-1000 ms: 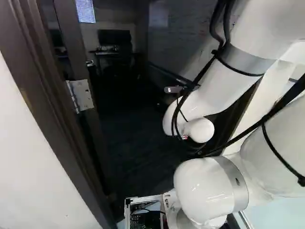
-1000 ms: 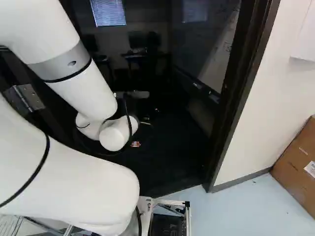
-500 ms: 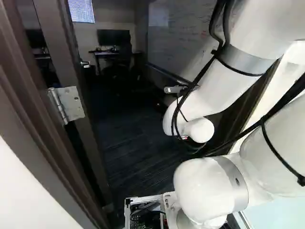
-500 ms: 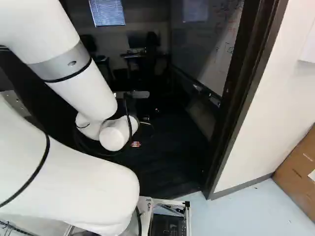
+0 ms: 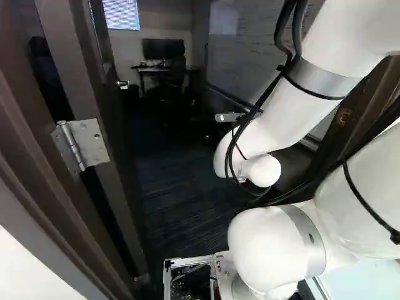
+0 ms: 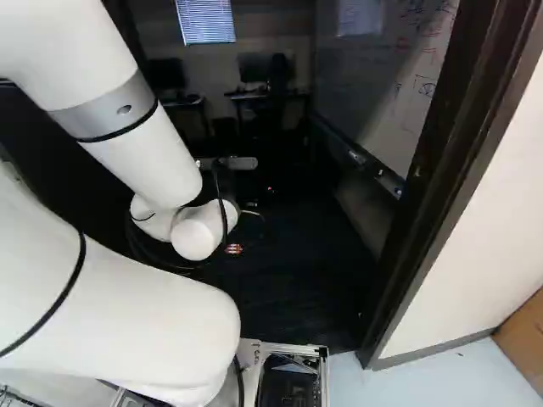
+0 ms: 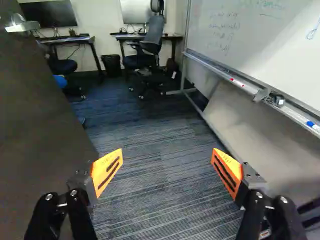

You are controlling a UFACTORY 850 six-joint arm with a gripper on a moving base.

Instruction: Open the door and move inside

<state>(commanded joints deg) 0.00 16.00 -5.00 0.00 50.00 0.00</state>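
The dark door (image 5: 115, 156) stands open into the room at the left of the left base view, its steel hinge (image 5: 81, 145) beside the frame and its lever handle (image 5: 123, 84) farther in. In the right base view the wrist hides most of my gripper (image 6: 251, 213), which hangs within the doorway. In the wrist view the gripper (image 7: 167, 167) is open, its orange pads wide apart with carpet beyond and nothing between them. The door panel (image 7: 40, 115) fills the side beyond one finger, its handle (image 7: 22, 25) at the far edge.
The right doorframe (image 6: 433, 178) stands close beside the base's front corner, with a white wall and a cardboard box (image 6: 522, 339) past it. Inside, a whiteboard (image 7: 260, 45) lines the side opposite the door. A desk chair (image 7: 150, 45), desks and a bin (image 7: 111, 65) are farther back.
The base has moved forward and turned slightly left: the hinge and near frame sit closer, while the far desks have shifted right in both base views. The arm keeps its pose.
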